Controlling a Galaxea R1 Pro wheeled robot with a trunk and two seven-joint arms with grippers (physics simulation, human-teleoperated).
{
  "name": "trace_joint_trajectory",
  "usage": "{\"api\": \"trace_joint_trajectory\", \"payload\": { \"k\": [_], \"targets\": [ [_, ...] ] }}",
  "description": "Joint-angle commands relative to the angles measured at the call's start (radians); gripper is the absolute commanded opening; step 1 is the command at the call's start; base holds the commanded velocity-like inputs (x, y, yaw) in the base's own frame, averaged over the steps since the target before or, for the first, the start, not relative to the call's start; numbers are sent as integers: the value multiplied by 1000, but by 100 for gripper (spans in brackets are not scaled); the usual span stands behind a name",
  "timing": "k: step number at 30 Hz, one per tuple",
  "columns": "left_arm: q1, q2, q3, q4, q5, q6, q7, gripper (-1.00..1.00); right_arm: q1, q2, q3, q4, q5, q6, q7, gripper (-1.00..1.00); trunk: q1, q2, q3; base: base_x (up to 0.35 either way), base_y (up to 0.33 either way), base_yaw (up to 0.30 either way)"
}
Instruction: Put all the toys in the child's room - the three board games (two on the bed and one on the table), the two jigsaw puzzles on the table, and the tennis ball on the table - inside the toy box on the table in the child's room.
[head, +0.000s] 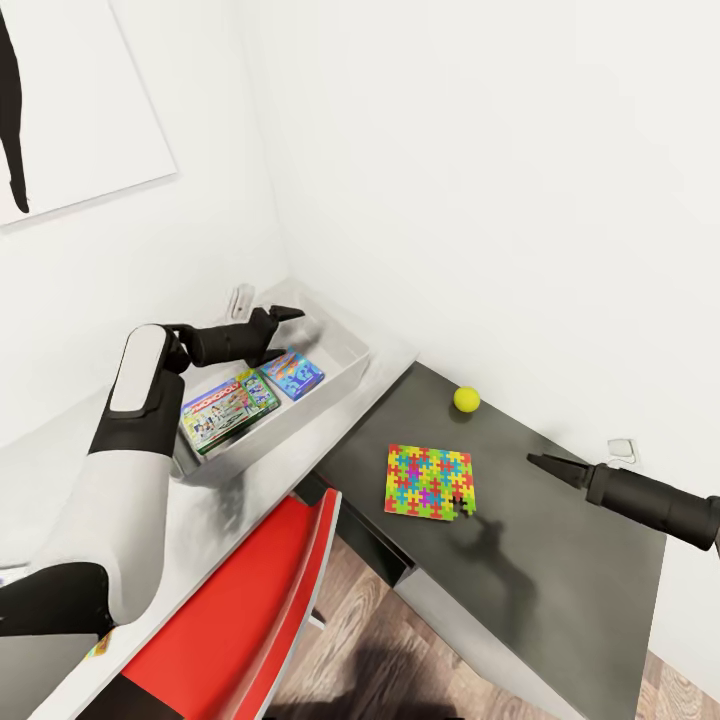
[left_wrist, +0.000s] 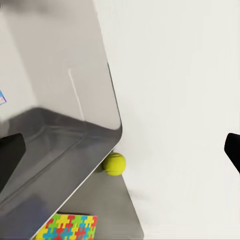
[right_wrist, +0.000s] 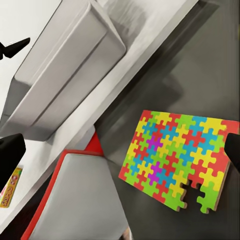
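The toy box (head: 345, 345) sits on the light grey part of the worktop (head: 270, 470), against the wall corner. Inside it lie the MONOPOLY board game (head: 228, 410) and, just beside it, the blue board game (head: 292, 373). The left claw (head: 283, 318) hangs above the toy box, jaws spread, grasping nothing. On the dark grey wing beside the toy box lie the jigsaw puzzle (head: 430, 481) and, nearer the wall, the tennis ball (head: 466, 399), apart from each other. The right claw (head: 545, 464) hovers over the dark wing beside the jigsaw puzzle, released and empty. A red chair (head: 250, 620) stands at the worktop edge below the toy box.
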Motion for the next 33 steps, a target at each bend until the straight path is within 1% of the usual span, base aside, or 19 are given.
{"api": "trace_joint_trajectory", "payload": {
  "k": [1,8,10,11,14,15,18,20,26,33],
  "targets": [
    [-1,0,1,0,11,3,10,100,-1,0,-1,0,2,4,4,100,0,-1,-1,0,0,23],
    [10,-6,0,-4,9,4,-6,100,-2,-1,-1,0,1,14,-3,100,0,-1,-1,-11,0,75],
    [12,-7,0,-7,8,6,-25,100,-2,-1,-1,0,1,20,-5,100,0,-1,-1,-98,0,168],
    [12,-7,0,-7,8,6,-25,100,-2,-1,-1,0,1,20,-5,100,0,-1,-1,-122,0,181],
    [13,-8,0,-19,8,14,-58,100,-3,-1,-1,0,1,26,-6,100,0,-1,-1,-191,0,159],
    [13,-8,0,-19,8,14,-58,100,-3,-1,-1,0,1,26,-6,100,0,-1,-1,-219,0,131],
    [13,-8,0,-27,7,23,-90,100,-3,-2,-1,0,1,29,-6,100,0,-1,-1,-236,0,85],
    [13,-8,0,-29,7,25,-99,100,-3,-3,-1,0,1,29,-7,100,0,-1,-1,-209,0,60],
    [12,-7,0,-34,7,29,-119,100,-3,-5,-1,0,1,31,-7,100,0,-1,2,-128,0,36],
    [9,-7,-1,-37,7,31,-127,100,-4,-6,-1,0,1,32,-7,100,0,-1,11,-52,0,15]
  ]
}}
